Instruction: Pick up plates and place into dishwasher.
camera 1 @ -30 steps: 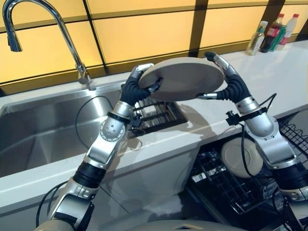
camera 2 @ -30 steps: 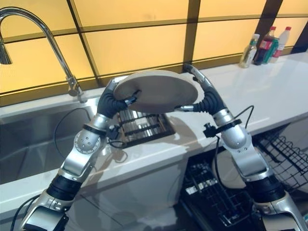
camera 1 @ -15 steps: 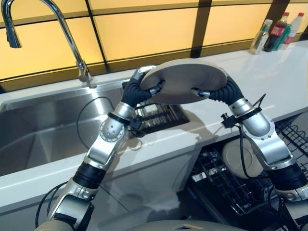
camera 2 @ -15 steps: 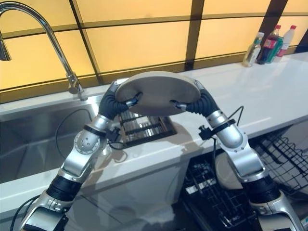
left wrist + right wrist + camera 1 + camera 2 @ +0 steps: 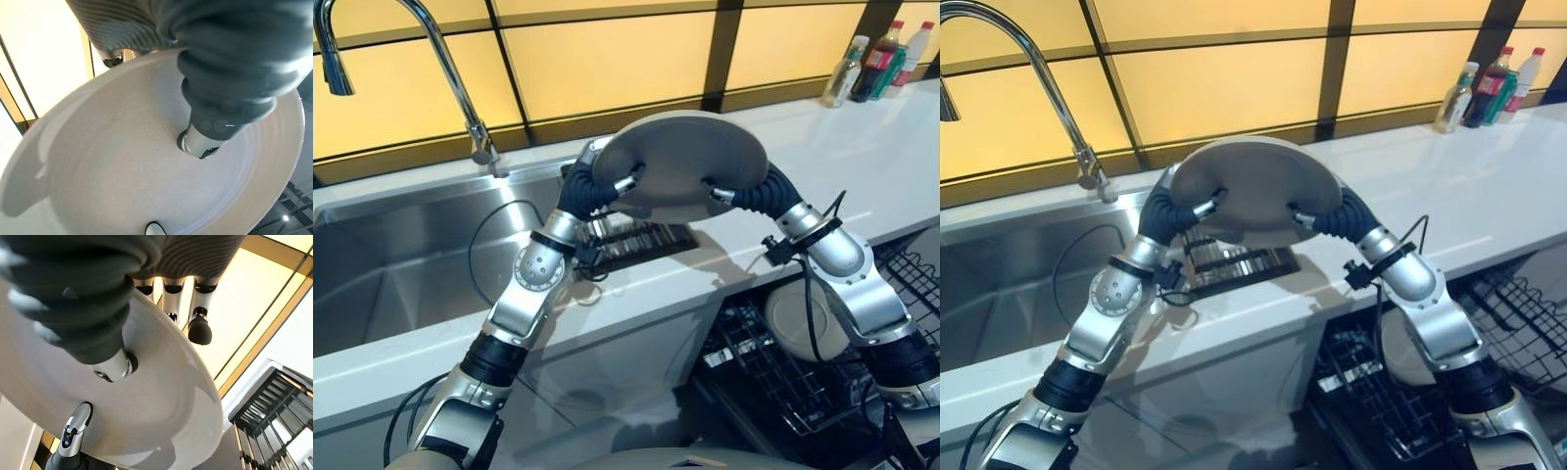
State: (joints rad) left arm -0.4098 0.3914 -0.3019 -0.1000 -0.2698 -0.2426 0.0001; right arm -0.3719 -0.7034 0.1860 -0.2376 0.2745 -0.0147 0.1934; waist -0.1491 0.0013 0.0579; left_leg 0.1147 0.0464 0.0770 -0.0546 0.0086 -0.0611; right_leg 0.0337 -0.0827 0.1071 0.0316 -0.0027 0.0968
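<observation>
**Plate held in both hands above the desk, now tipping toward you**

Left eye view: You are holding the plate (image 5: 683, 162) between both hands above the white desk (image 5: 862, 166), beside the sink (image 5: 401, 269). The left hand (image 5: 595, 186) is pinching the near-left rim, thumb on the inner face. The right hand (image 5: 744, 193) is clamping the opposite rim. Compared with a second ago, the plate is tilting more steeply, its inner face now facing you, and the right thumb has come onto it from a looser reach. The drain rack (image 5: 636, 235) is sitting below the plate, apart from it.

Right eye view: The open dishwasher rack (image 5: 1400, 411) is lying low on your right, with another plate (image 5: 1398, 348) already resting in it. The bottles (image 5: 1489, 83) are standing close together at the far end of the desk.

Left wrist view: The left thumb is pressing on the plate's inner face; the right hand's fingertip (image 5: 155, 228) is showing at the rim.

Right wrist view: The right hand's fingers (image 5: 199, 330) are curling over the rim while the thumb is bearing on the plate (image 5: 161, 401).

Judgement: the grasp appears secure and the tilt suits slotting. The carry down to the rack is not yet begun.
</observation>
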